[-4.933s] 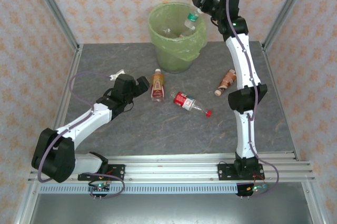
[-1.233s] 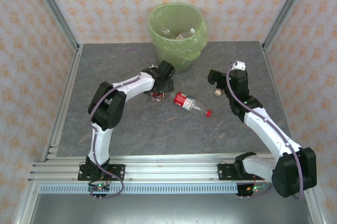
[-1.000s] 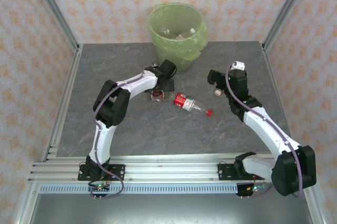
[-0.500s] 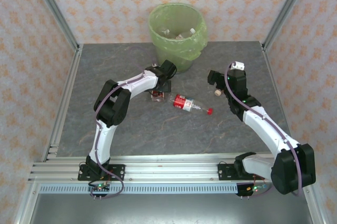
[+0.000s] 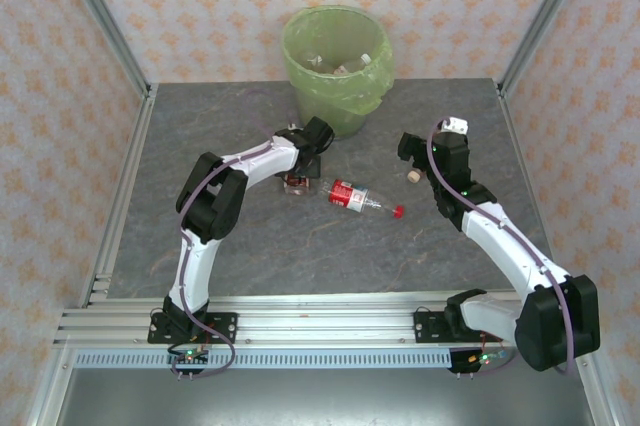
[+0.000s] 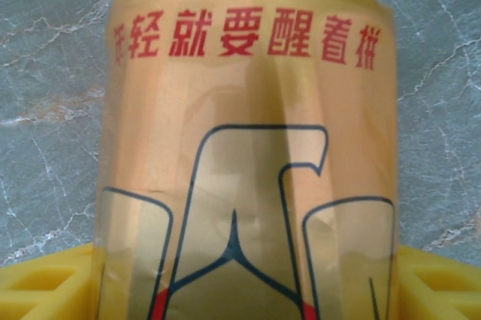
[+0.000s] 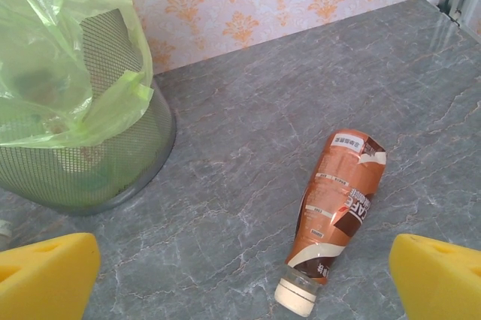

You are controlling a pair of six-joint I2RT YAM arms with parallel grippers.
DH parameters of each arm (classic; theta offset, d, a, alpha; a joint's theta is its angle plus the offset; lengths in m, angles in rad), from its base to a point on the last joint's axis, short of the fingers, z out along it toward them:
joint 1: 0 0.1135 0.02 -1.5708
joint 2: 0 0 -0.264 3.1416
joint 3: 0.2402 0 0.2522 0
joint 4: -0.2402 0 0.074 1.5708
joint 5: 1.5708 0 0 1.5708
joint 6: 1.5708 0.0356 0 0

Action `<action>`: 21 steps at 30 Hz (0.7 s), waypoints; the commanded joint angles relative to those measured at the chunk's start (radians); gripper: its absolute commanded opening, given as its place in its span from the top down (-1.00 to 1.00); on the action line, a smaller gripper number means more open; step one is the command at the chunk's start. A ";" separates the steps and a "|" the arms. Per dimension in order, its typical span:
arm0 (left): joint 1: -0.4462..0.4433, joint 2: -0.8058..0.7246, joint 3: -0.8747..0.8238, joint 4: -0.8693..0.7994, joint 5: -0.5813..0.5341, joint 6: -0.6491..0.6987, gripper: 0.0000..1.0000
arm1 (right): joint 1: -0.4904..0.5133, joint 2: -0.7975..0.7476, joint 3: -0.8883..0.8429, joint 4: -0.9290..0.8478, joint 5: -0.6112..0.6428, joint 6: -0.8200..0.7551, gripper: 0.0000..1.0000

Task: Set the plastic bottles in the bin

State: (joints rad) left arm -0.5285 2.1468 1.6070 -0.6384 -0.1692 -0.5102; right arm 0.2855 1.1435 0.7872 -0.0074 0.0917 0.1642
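Since the earliest frame, the right arm was brought down from above the bin (image 5: 335,96) to its front right. The left arm was stretched to the bin's foot, and the red-labelled bottle (image 5: 352,195) was turned slightly.

- Left gripper (image 5: 303,168): yellow foam pads (image 6: 45,290) were set on either flank of the orange-labelled bottle (image 6: 248,170), presumably for lifting. Whether it was clamped could not be told.
- Right gripper (image 7: 242,279): jaws were spread wide with nothing held, and aimed at the brown-labelled bottle (image 7: 338,200), which lay right of the bin with its cream cap nearest.
- Bin: round wire mesh, lined with crinkled translucent green film; bottles were seen inside.
- Bottles: cylindrical, glossy sleeves, lying flat on veined grey stone-patterned table (image 5: 250,246).
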 commanded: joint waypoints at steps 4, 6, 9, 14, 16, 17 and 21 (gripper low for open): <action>-0.007 -0.081 -0.022 0.012 -0.025 0.002 -0.39 | 0.004 -0.022 -0.005 -0.019 0.037 -0.018 -0.98; -0.007 -0.085 -0.025 0.014 -0.021 0.004 -0.36 | 0.003 -0.021 -0.003 -0.017 0.039 -0.021 -0.98; -0.006 -0.088 -0.030 0.012 -0.016 0.002 -0.34 | 0.004 -0.021 0.002 -0.018 0.047 -0.033 -0.99; -0.007 -0.105 -0.046 0.015 -0.019 0.000 -0.31 | 0.004 -0.022 0.011 -0.025 0.054 -0.040 -0.98; -0.006 -0.117 -0.057 0.020 -0.021 -0.001 -0.29 | 0.004 -0.021 0.010 -0.025 0.054 -0.038 -0.98; -0.007 -0.124 -0.064 0.020 -0.025 -0.001 -0.27 | 0.004 -0.021 0.007 -0.026 0.054 -0.035 -0.98; -0.008 -0.182 -0.111 0.036 -0.041 -0.019 -0.23 | 0.004 -0.022 0.009 -0.029 0.055 -0.035 -0.98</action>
State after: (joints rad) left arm -0.5285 2.0537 1.5238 -0.6243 -0.1661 -0.5148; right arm 0.2855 1.1431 0.7872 -0.0223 0.1101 0.1379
